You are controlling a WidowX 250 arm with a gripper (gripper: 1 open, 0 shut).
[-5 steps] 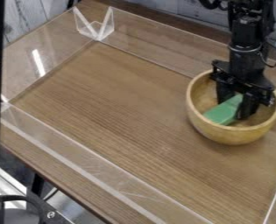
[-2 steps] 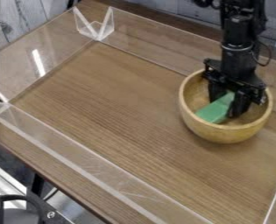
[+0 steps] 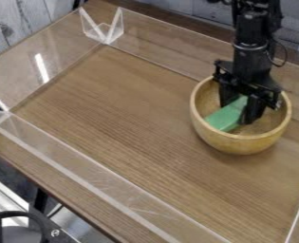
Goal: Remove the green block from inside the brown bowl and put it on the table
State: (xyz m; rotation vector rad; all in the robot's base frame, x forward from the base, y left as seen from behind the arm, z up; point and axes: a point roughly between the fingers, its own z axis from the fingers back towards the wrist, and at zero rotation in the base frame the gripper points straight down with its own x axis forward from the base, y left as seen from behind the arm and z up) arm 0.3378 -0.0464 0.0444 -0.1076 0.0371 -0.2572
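The table point(image 3: 126, 123) is the largest thing here; its brown wood-grain top fills most of the frame. A low clear acrylic wall point(image 3: 95, 169) runs along its edge, from the left side down to the bottom of the frame. In the upper right of the frame, the black robot arm point(image 3: 253, 43) reaches down from the top edge. Below it, in the right part of the frame, stands the brown bowl point(image 3: 236, 144), upright on the table. The gripper point(image 3: 239, 106) is at the end of the arm, and it is inside the bowl. Its fingers are apart, but I cannot tell if it grasps something, because its dark parts hide the place of contact. The green block point(image 3: 225, 115) is also inside the bowl, in its left part, tilted in the picture and partly covered by the gripper.
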